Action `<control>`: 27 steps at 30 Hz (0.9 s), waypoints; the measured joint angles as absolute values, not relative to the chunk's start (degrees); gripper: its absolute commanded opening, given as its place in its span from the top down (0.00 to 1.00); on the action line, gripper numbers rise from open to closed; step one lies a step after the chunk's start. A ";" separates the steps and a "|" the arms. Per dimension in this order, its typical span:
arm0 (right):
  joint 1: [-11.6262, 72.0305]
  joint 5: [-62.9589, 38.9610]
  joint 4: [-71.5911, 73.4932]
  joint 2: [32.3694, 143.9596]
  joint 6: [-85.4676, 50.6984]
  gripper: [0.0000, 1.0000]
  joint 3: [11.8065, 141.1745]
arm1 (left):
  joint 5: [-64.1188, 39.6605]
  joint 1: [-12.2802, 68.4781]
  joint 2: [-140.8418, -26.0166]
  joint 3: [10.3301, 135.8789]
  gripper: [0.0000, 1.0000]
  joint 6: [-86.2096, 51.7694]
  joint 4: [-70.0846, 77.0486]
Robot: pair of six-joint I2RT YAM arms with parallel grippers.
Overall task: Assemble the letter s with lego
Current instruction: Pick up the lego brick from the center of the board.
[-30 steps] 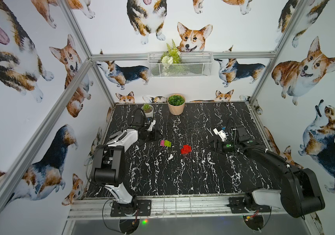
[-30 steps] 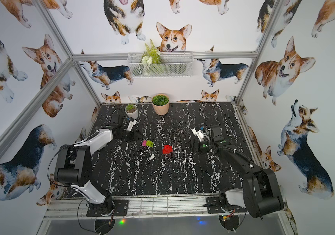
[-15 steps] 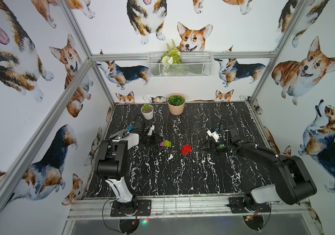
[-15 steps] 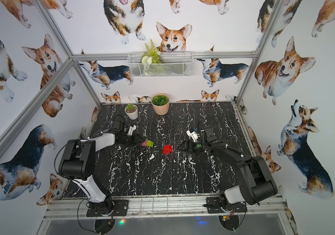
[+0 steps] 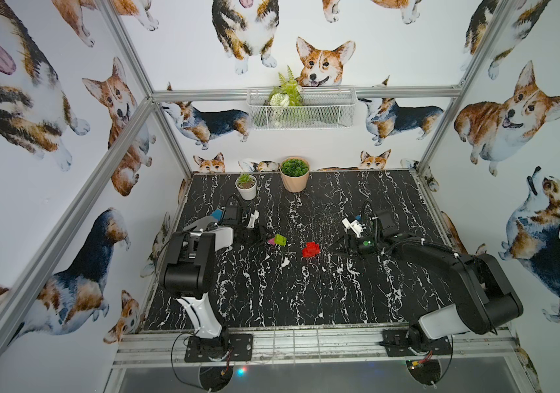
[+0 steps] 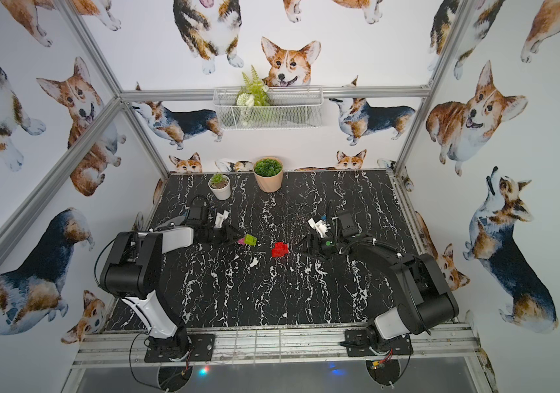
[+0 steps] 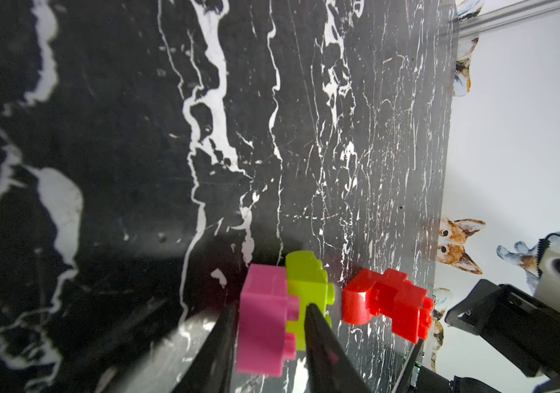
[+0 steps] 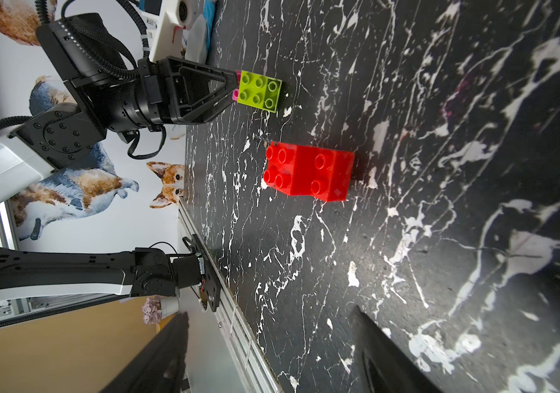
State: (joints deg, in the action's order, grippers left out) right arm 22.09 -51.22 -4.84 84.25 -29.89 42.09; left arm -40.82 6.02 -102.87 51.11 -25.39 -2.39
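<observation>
Clearly, the lego is sitting in two parts near the middle of the desk (image 5: 306,299), not yet an S. The green brick (image 5: 280,240) is riding on the pink brick (image 7: 265,320), offset along it, and this pair is lying on the side toward the left edge. The red bricks (image 5: 311,250) are standing just beside it as one stepped clump, parted from it by a narrow strip of bare marble. The pair is looking tilted in both top views. Whether it is resting on the desk or hanging just above it, I cannot tell.

The left gripper (image 7: 272,306) is pinching the pink brick, its fingers (image 7: 220,340) pressing the two side faces under the green one. That low hold is probably leaving the green studs and the free end clear for joining to the red. The left arm is standing up from the near left corner and bending at a high elbow. Its wrist is sitting low, rolled on its side and turned toward the desk's middle.

The right gripper (image 8: 270,313) is gaping wide with nothing between its fingers. It is pointing at the red clump from the side toward the right edge, seemingly lined up to straddle and steady it. Its arm is folding forward from the near right corner, elbow raised, wrist low over the desk.
</observation>
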 measured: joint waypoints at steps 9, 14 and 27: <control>22.11 -51.22 -4.86 84.75 -29.82 0.23 42.50 | -41.69 6.02 -103.70 50.89 0.68 -26.13 -1.15; 22.28 -51.22 -4.89 85.69 -29.82 0.24 42.83 | -42.41 6.02 -103.72 50.50 0.75 -26.41 -0.36; 22.79 -51.64 -2.70 89.47 -32.16 0.27 42.94 | -43.72 6.02 -103.74 50.11 0.85 -27.35 1.13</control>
